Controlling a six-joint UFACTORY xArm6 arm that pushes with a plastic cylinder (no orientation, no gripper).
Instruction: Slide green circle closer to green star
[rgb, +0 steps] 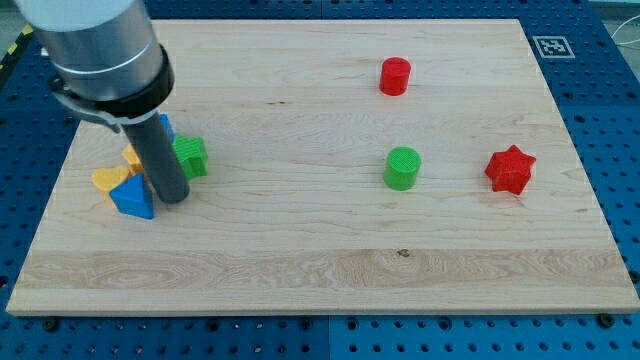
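Note:
The green circle (402, 168), a short green cylinder, stands right of the board's middle. The green star (190, 156) lies at the view's left, far from the circle. My tip (173, 198) rests on the board just below and left of the green star, touching or nearly touching it, and right beside a blue triangle (133, 196). The rod and the arm's grey body hide part of the blocks behind them.
A yellow block (110, 179) and another yellow block (133, 157) cluster left of the rod, with a blue block (166, 126) partly hidden behind it. A red cylinder (395, 76) stands at the top right. A red star (510, 169) lies right of the green circle.

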